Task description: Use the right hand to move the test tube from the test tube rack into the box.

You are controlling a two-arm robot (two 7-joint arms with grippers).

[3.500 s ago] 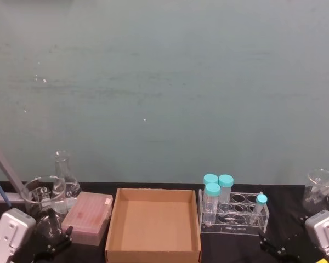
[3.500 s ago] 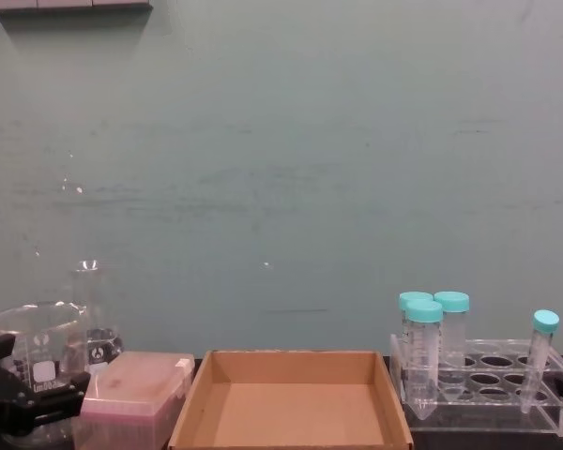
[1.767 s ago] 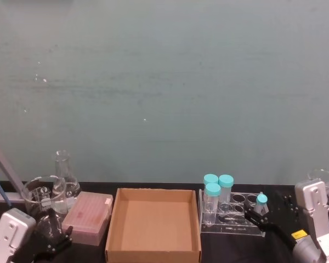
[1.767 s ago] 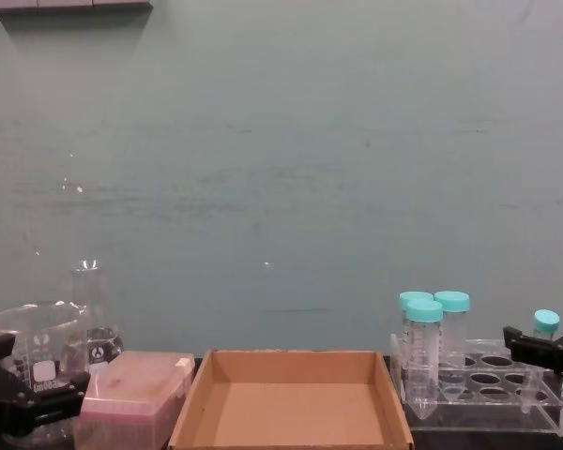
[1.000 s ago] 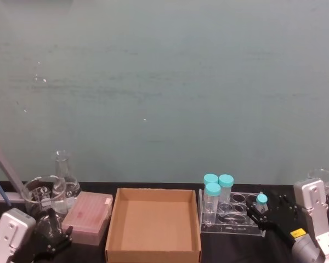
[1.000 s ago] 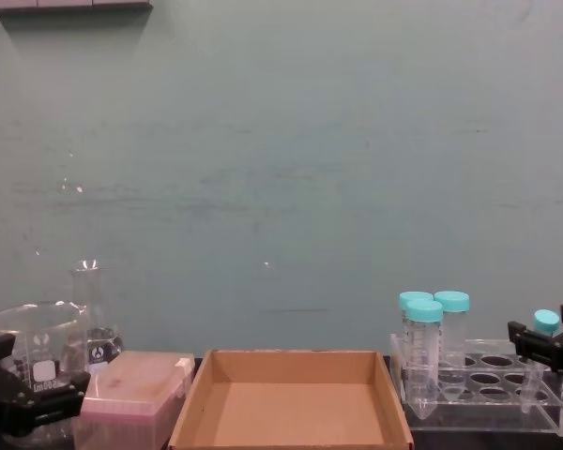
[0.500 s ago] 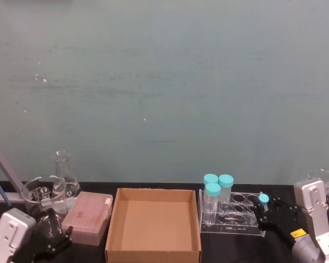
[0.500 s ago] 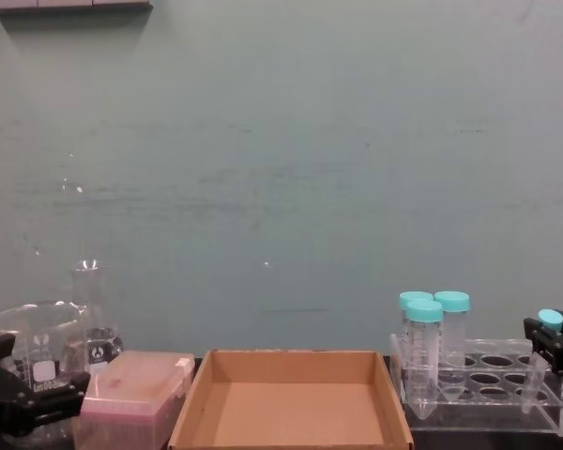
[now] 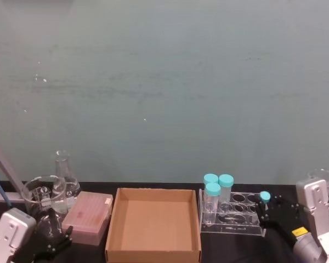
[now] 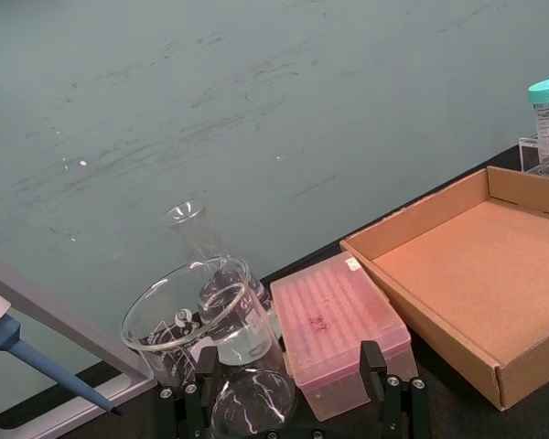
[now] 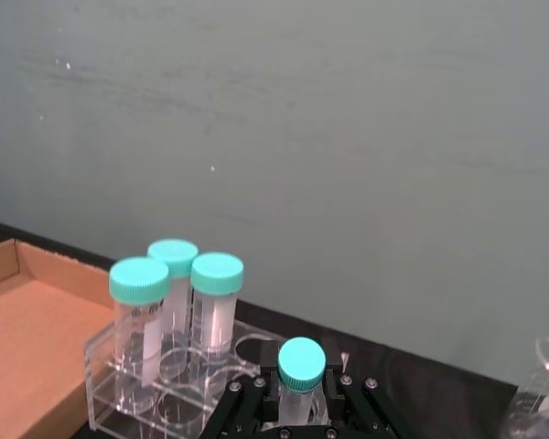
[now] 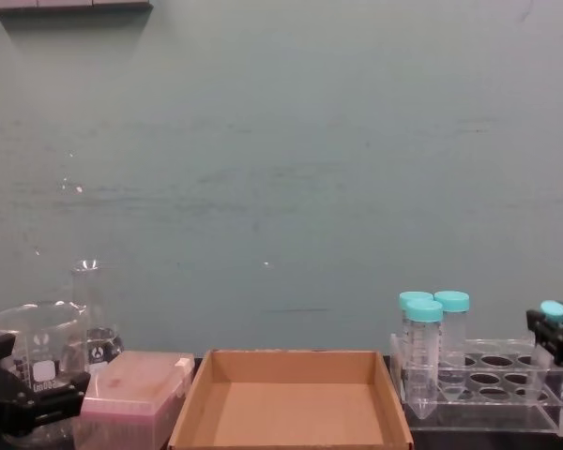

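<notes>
Right hand (image 11: 302, 404) pinches test tube (image 11: 302, 366) just under cap: good hold; likely light, stiff, slick plastic. Left gripper (image 10: 287, 366) parked, spread wide.

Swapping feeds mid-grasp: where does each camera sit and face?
Head: high, looking down on the brown cardboard box; left gripper, right gripper at lower corners.
Chest: low, facing across the box; grippers at edges.
Left wrist: past the open left gripper toward a glass beaker.
Right wrist: over the right gripper, shut on the slim teal-capped test tube.
Head, chest, right wrist share the clear acrylic rack.
</notes>
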